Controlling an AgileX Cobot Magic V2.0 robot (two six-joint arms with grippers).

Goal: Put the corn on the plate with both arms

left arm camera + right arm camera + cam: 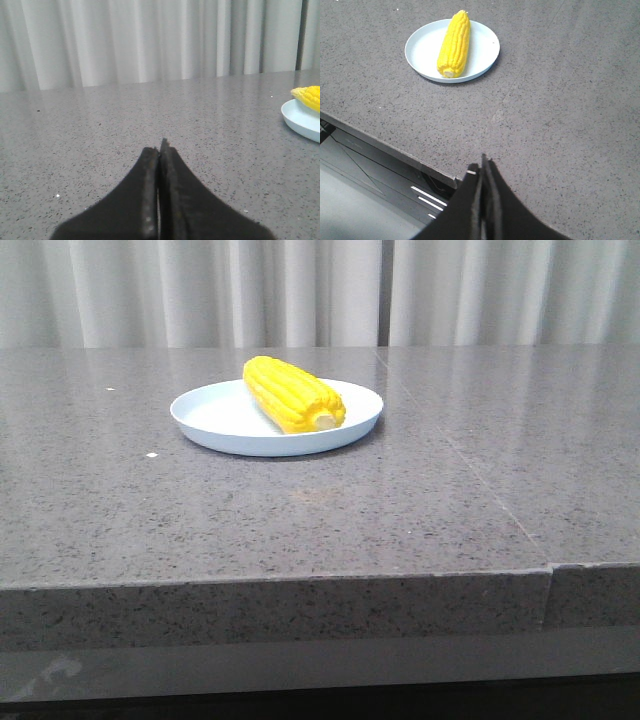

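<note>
Speckled grey table [300, 530], round plate [215, 420], ridged corn [290, 392]

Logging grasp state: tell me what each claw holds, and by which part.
Nothing. The left claw and right claw are both shut on nothing; the corn lies free on the plate.

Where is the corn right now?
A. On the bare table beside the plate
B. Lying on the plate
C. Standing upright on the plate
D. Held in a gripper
B: the corn lies on its side on the plate, and both grippers are shut and empty.
</note>
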